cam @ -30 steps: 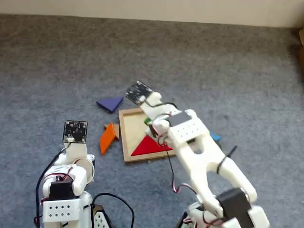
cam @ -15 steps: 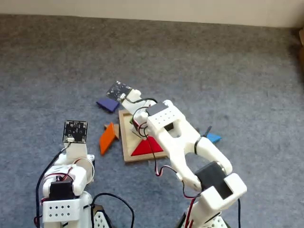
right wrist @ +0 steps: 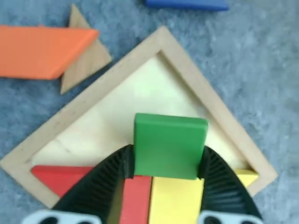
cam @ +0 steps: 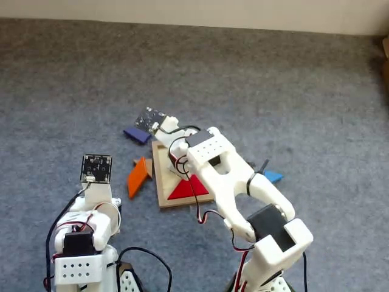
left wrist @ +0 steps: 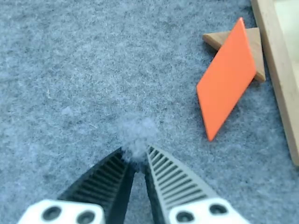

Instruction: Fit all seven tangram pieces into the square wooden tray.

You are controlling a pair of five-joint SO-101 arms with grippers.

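Note:
My right gripper (right wrist: 166, 157) is opening around a green square (right wrist: 170, 140), just above the square wooden tray (right wrist: 196, 86), near its middle. A red piece (right wrist: 136, 193) and a yellow piece (right wrist: 177, 198) lie in the tray beneath the fingers. From above, the right arm reaches over the tray (cam: 159, 182), where a red triangle (cam: 187, 190) shows. An orange parallelogram (cam: 137, 176) rests on a wooden triangle (cam: 147, 164) left of the tray. My left gripper (left wrist: 136, 156) is shut and empty, low over the carpet beside the orange parallelogram (left wrist: 226, 79).
A dark blue triangle (cam: 136, 134) lies on the carpet beyond the tray's far left corner. A light blue piece (cam: 273, 177) sits right of the tray, partly behind the right arm. Grey carpet stretches all around.
The right arm shifted slightly left over the tray with the green square, its wrist now over the tray's far left corner. The left arm stayed still.

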